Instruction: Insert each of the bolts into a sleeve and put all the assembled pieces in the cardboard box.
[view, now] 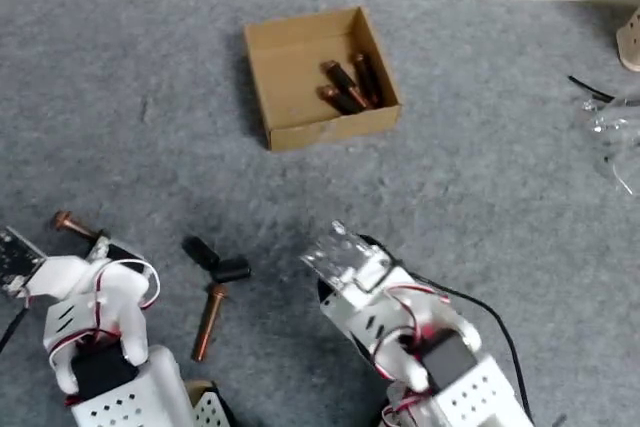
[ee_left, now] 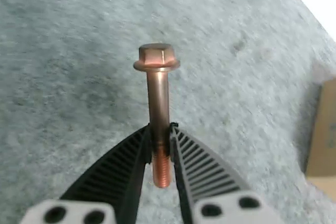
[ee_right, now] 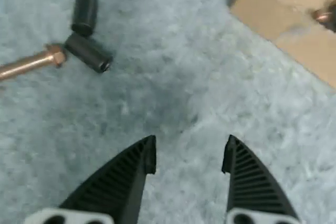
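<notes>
Left gripper point(ee_left: 160, 129), lower left of the high view: clamped on the threaded end of a copper bolt point(ee_left: 157, 85), whose hex head points away from the jaws.

Right gripper point(ee_right: 189, 153), lower centre: fingers spread, nothing between them, grey carpet point(view: 480, 197) beneath.

On the carpet between the two arms lie a black sleeve point(view: 200, 249) and a second sleeve point(view: 231, 270), ends close together. A loose bolt point(view: 209, 320) has its head just beside the second sleeve.

Cardboard box point(view: 300, 132), upper centre: several bolt-and-sleeve pieces point(view: 350, 85) lie inside, toward its right side.
</notes>
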You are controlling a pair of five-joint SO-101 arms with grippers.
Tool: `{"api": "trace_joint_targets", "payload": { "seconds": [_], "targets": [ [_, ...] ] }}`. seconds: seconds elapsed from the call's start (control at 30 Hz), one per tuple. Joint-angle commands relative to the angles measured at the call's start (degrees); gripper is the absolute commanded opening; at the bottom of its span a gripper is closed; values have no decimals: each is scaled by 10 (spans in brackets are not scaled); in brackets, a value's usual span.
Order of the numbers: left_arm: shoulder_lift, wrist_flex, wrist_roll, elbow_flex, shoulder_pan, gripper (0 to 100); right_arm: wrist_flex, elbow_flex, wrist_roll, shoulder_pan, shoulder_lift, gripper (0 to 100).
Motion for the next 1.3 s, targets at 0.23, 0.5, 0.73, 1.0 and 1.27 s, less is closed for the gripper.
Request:
{"api": "trace_joint_targets", "payload": {
  "seconds": [0.23, 0.5, 0.73, 1.0, 1.27],
  "targets": [
    [-1, -32, -3, -7, -137, 7, -39, -202, 11, -154, 322, 196],
    [-1, -62, -2, -3, -177, 6, -41, -302, 13, -217, 459, 197],
    [-1, -62, -2, -2, -175, 7, -77, -371, 63, -222, 585, 197],
    [-1, -62, -2, -2, -177, 7, -96, -448, 89, -215, 737, 197],
    [-1, -62, -2, -2, -177, 6, -120, -502, 89, -213, 851, 197]
  ]
}}
